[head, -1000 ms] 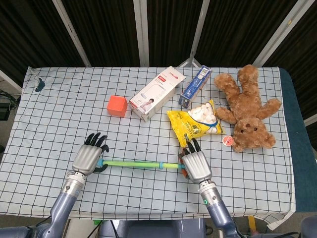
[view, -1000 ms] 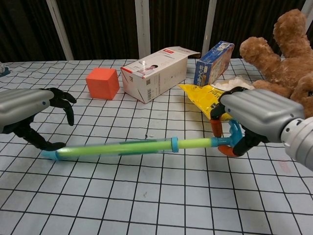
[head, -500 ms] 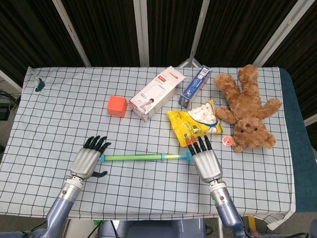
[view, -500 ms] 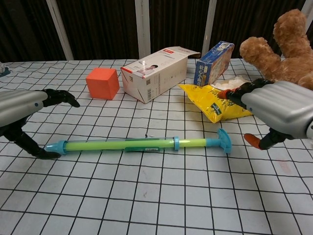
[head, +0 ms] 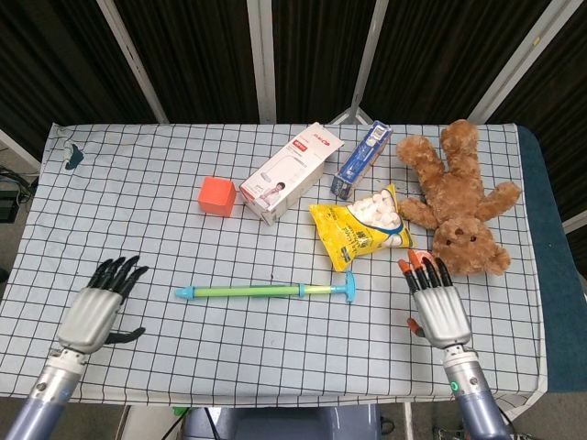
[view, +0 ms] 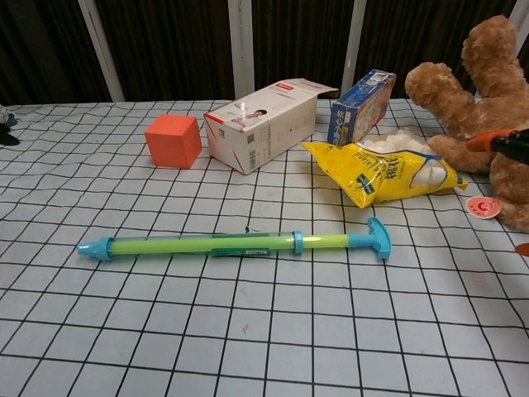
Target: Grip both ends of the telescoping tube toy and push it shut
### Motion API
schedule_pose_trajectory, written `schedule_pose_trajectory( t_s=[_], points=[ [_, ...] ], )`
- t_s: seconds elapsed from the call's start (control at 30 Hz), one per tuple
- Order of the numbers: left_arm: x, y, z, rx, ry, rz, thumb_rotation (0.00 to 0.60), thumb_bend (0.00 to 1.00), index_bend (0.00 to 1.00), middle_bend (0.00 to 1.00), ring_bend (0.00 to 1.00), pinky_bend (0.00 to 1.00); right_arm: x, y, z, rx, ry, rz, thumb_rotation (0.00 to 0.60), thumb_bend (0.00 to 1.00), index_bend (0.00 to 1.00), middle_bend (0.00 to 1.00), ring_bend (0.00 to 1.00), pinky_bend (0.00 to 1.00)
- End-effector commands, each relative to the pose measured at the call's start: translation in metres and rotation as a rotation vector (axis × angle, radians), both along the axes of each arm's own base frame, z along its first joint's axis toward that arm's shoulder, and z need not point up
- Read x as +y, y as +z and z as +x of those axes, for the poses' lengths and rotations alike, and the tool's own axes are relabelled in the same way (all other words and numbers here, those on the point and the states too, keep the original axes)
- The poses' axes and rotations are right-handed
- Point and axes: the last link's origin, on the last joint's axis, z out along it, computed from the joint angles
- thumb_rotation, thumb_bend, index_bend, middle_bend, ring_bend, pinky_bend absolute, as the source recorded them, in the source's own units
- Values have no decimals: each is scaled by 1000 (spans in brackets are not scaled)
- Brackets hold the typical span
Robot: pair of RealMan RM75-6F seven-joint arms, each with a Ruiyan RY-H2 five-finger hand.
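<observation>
Two hands, both off the tube (head: pixel 264 291) w/ fingers spread, holding nothing: left hand (head: pixel 95 310) well out past its blue tip, right hand (head: pixel 440 307) out past its T-handle end, near the bear (head: pixel 459 203). Tube lies flat on the cloth (head: pixel 138 192), still extended, just below the snack bag (head: pixel 362 229). Next, I'd judge: close on each end square to the axis, then push straight inward so it doesn't buckle or roll.

Printed text on the boxes and snack bag.
</observation>
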Motion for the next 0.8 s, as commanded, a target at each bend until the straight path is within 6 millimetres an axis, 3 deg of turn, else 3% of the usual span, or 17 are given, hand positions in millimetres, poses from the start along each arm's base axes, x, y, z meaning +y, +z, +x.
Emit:
schedule_pose_trajectory(
  t_s=[0.03,0.23,0.4,0.8],
  points=[
    [-24,18,-22,3,39,21,600,126,40,0,0,0,26,30,-28,-38,-16,-19,600,218,0,0,0,0],
    [-50,36,-41,19,34,62,600,126,10,0,0,0,54,58,-55,-58,29,-80,600,218,0,0,0,0],
    [-61,46,-55,52,32,114,600,126,0,0,0,0,62,75,-74,-33,39,-140,600,218,0,0,0,0],
    [-67,77,-70,-8,96,224,600,126,0,0,0,0,70,91,-86,-78,-27,-188,600,218,0,0,0,0]
  ],
)
